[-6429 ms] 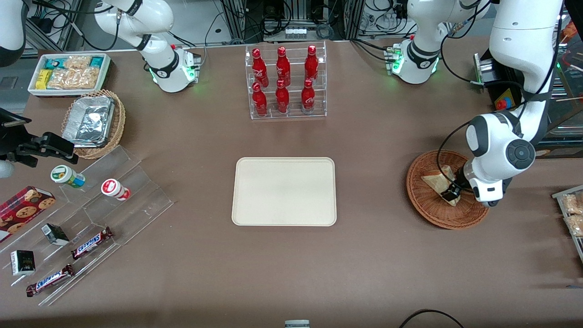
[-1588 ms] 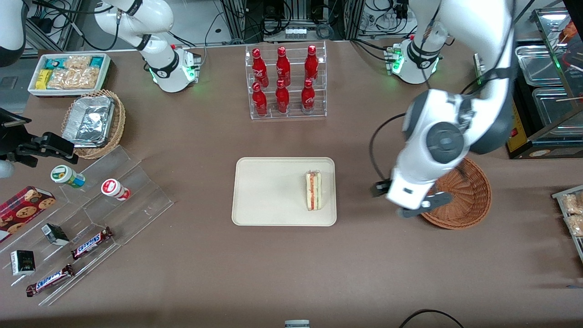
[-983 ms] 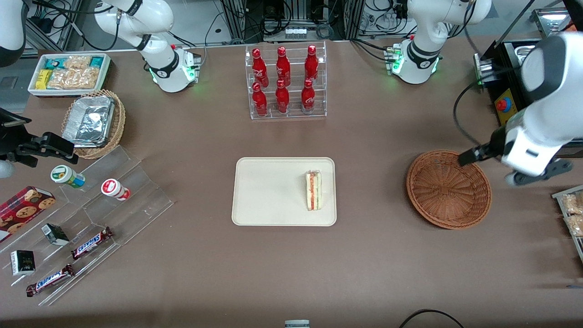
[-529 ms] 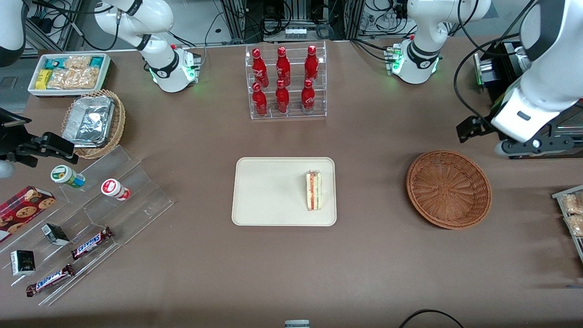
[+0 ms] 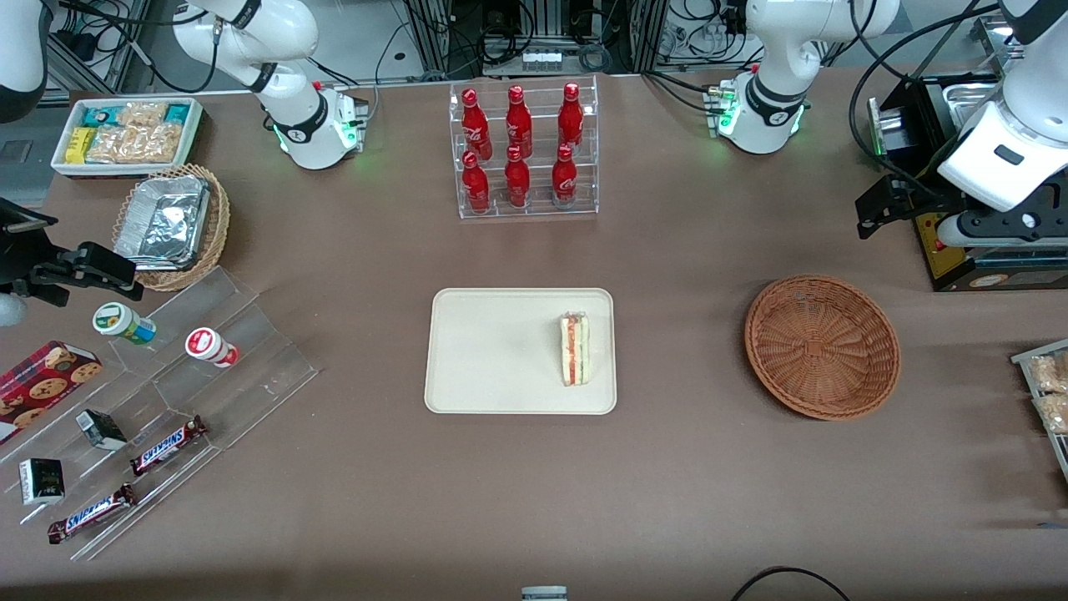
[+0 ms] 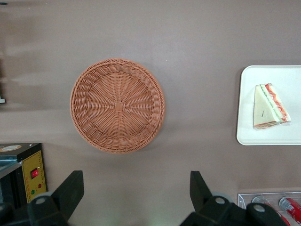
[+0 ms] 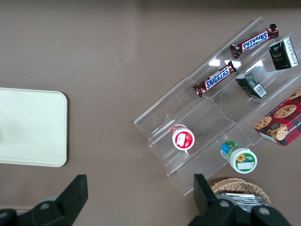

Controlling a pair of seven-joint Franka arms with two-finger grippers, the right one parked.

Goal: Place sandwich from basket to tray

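The sandwich (image 5: pixel 575 349) lay on the tray (image 5: pixel 492 351), close to the rim on the side toward the working arm's end of the worktop (image 5: pixel 684 467), and the basket (image 5: pixel 822 346) stood empty, well apart from the tray. The claw (image 6: pixel 134 193) hung high above the worktop, near the basket but farther from the front camera, its fingers (image 6: pixel 70 190) spread wide with nothing between them. Judged from that, the transfer looked complete, with nothing left beyond parking the arm.
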